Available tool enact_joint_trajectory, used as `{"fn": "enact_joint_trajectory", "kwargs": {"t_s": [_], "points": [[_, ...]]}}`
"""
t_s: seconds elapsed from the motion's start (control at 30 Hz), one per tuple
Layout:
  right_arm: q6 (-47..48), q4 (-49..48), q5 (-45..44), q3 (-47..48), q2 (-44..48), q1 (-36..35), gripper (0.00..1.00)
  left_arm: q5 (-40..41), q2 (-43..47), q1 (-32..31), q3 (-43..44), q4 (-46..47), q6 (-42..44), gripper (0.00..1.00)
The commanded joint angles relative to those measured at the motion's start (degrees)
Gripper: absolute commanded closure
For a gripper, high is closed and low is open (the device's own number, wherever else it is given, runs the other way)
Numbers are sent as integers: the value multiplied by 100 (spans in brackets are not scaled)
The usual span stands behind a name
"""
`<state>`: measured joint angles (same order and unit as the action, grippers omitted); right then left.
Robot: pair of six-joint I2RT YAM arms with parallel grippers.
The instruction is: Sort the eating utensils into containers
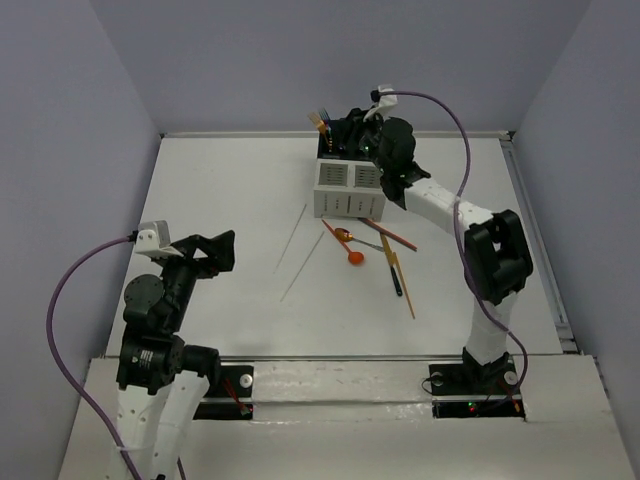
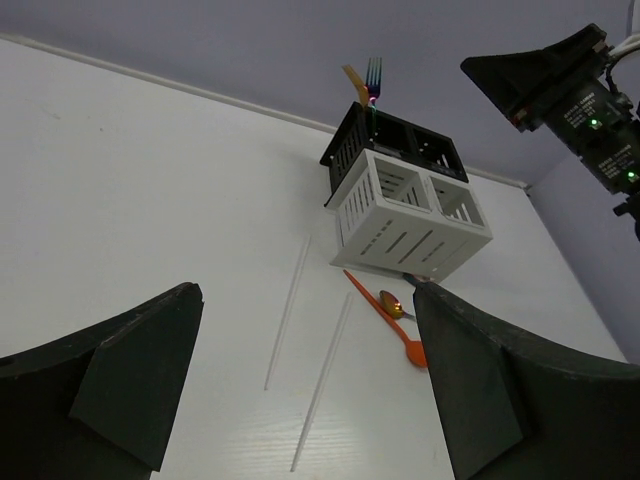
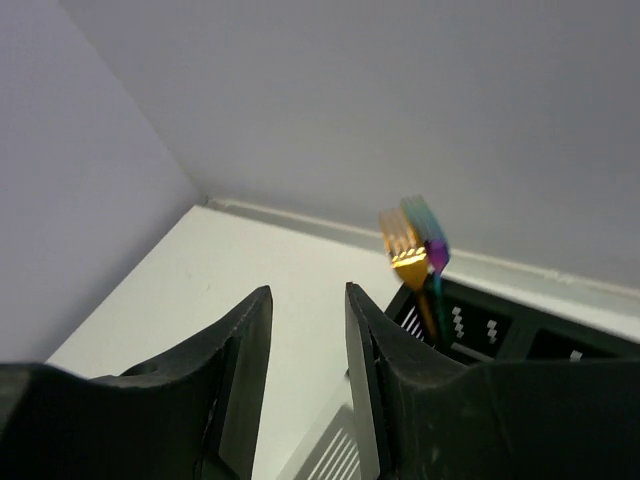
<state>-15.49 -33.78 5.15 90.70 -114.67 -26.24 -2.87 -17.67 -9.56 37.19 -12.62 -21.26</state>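
While the right gripper [image 3: 307, 310] hangs with jaws parted and empty over the black-and-white four-compartment caddy [image 1: 345, 190] at top centre, gold and iridescent forks [image 3: 415, 240] stand in its black side. Fork drop looks done; next comes reaching for the orange spoon [image 1: 355, 257] lying just below. Lower left, the left gripper [image 2: 305, 300] hovers wide open.

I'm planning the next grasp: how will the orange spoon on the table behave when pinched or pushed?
The orange spoon looks thin and probably light, so a push would likely slide or spin it on the table. A gold spoon lies right by its handle, so lifting may disturb that too. Its slim, flat-lying handle may be hard to pinch.
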Motion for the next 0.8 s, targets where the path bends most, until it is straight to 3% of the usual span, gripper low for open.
{"fn": "enact_joint_trajectory", "kwargs": {"t_s": [0.0, 0.17, 0.4, 0.77], "points": [[-490, 1609, -338, -770, 928, -661, 59, -90, 150, 51, 60, 322, 69, 1], [-438, 2715, -1269, -1686, 1465, -1453, 57, -152, 203, -10, 43, 322, 60, 1], [-841, 3773, -2044, -2169, 1667, -2130, 43, -161, 378, -124, 25, 331, 43, 1], [-1290, 4213, -2053, -1538, 534, -2333, 40, -91, 528, -283, 34, 295, 34, 1]]}}
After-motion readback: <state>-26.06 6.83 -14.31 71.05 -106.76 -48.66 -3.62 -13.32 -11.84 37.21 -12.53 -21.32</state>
